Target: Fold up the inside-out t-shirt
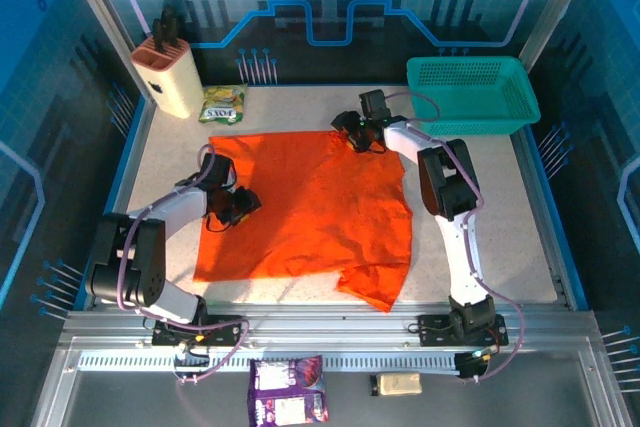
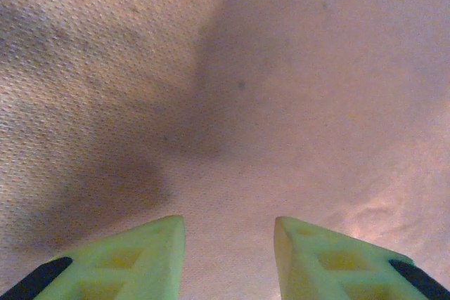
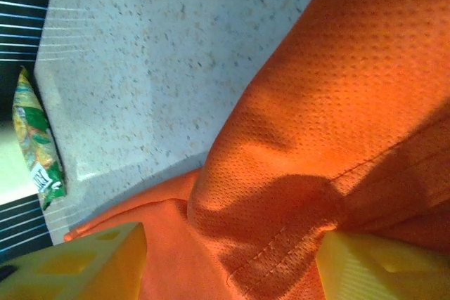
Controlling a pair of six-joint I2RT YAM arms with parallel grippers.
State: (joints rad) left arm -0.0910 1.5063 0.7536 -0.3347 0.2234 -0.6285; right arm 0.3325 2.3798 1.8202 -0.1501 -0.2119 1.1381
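Hovering the left pincer point(image 2: 228, 224) open, close over the inside-out t-shirt point(image 1: 310, 207), gripping nothing. Straddling a stitched ridge at its far edge with the right pincer point(image 3: 232, 251), spreading it wide too, not clamping anything yet. Looking at the shirt lying spread mostly flat across the worktop point(image 1: 505, 209), wrinkly, near right corner bunching up a bit. Not seeing a single proper fold, so calling it barely getting started, all the actual folding waiting.

Bright blue-tinted overhead light, dark shadows across the t-shirt point(image 1: 300, 207), hazy left-wrist close-up
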